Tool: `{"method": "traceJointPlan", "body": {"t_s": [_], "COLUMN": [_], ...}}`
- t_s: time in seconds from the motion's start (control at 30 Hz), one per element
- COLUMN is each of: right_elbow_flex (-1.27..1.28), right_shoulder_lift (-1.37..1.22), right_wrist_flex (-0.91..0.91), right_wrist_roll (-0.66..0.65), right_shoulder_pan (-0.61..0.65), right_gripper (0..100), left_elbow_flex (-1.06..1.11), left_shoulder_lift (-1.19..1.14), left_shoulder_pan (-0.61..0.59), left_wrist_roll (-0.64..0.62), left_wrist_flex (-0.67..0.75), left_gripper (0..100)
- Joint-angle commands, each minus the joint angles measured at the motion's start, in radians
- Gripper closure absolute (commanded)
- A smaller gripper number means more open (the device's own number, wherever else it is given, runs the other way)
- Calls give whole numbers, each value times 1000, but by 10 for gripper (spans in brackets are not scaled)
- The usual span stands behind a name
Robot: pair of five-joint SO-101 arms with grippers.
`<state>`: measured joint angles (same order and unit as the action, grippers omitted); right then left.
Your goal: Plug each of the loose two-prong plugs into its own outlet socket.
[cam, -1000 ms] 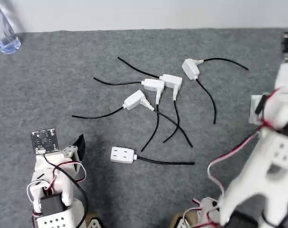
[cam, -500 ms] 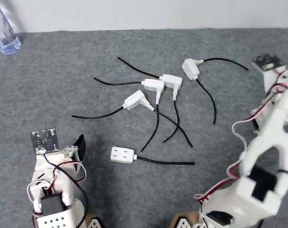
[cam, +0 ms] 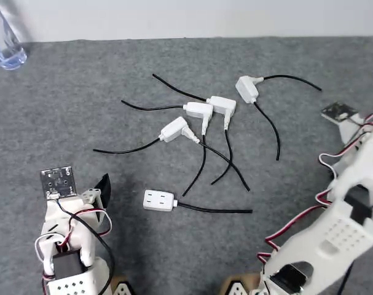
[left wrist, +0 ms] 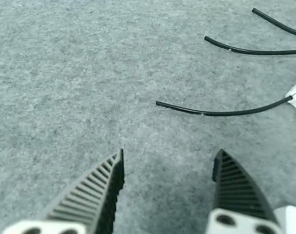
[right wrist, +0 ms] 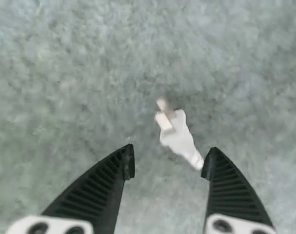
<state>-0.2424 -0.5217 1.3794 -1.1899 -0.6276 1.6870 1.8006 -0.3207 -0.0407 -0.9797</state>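
Several white plugs and sockets on black cords lie mid-table: one at the back right, two side by side, one just in front of them. A lone white outlet socket lies nearer the front. My right arm stands over the table's right side. Its gripper is open above the carpet, with a small white two-prong plug lying between the fingers, untouched. My left gripper is open at the front left, short of a black cord end.
A clear water bottle stands at the back left corner. Black cords cross each other in the middle of the grey carpet. The left arm sits at the front left edge.
The right arm has swung in from the right edge and come down over the table's right side, its wrist moving toward the front. The left arm and the plugs have stayed put.
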Motion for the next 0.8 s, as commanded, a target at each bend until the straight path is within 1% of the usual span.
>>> {"method": "traceJointPlan", "body": {"t_s": [0.0, 0.07, 0.1, 0.3, 0.4, 0.63, 0.7, 0.77], "right_elbow_flex": [-43, -43, -43, -43, -43, -41, -38, -38], "right_shoulder_lift": [-10, -25, -31, -36, -36, -36, -35, -33], "right_wrist_flex": [-51, -84, -93, -94, -93, -91, -85, -68], "right_wrist_roll": [-21, -20, -20, -17, -18, -17, -17, -17], "right_shoulder_pan": [-36, -38, -38, -35, -31, -31, -31, -31], "right_gripper": [866, 943, 961, 971, 991, 971, 921, 842], "left_elbow_flex": [-4, -4, -4, -4, -4, -4, -4, -4], "left_shoulder_lift": [14, 14, 14, 12, 12, 12, 12, 12], "left_shoulder_pan": [9, 9, 9, 9, 9, 9, 9, 9], "left_wrist_roll": [-12, -12, -12, -12, -12, -12, -12, -12], "left_wrist_flex": [14, 14, 14, 14, 14, 14, 14, 14], "left_gripper": [719, 719, 719, 718, 718, 718, 718, 718]}}
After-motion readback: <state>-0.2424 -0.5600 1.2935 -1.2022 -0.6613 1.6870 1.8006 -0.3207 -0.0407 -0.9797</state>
